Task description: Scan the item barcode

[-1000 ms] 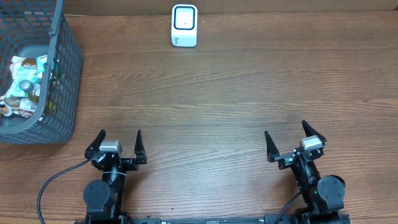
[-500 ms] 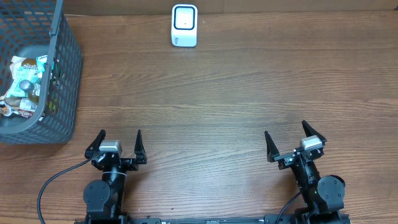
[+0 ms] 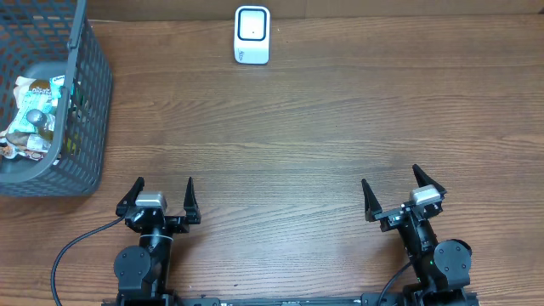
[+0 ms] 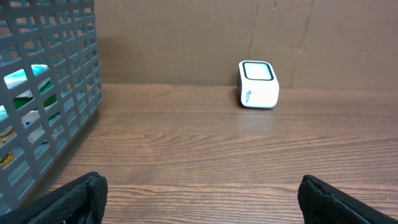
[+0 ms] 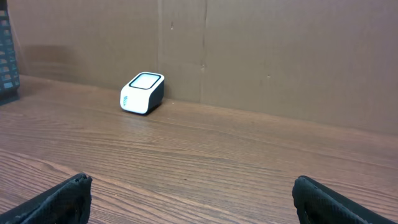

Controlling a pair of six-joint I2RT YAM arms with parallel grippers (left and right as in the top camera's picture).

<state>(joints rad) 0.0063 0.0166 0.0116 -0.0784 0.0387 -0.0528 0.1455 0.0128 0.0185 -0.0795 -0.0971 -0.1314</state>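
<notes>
Left claw (image 3: pixel 163 183): jaws spread wide, holding nothing, low at the near edge of the desk (image 3: pixel 297 127).
Right claw (image 3: pixel 390 177): also spread wide and empty, at the near edge on the other side.
Packets (image 3: pixel 30 119): piled inside the grey mesh basket (image 3: pixel 89 110) at the desk's left side, beyond the left claw and to its left, well apart from it; farther again from the right claw.
Packet heading: jumbled; long axis and barcode side cannot be told.
Scanner (image 3: pixel 252 35): white, at the far edge, well apart from both claws.
Scanner heading: window faces up; long axis runs near to far.
</notes>
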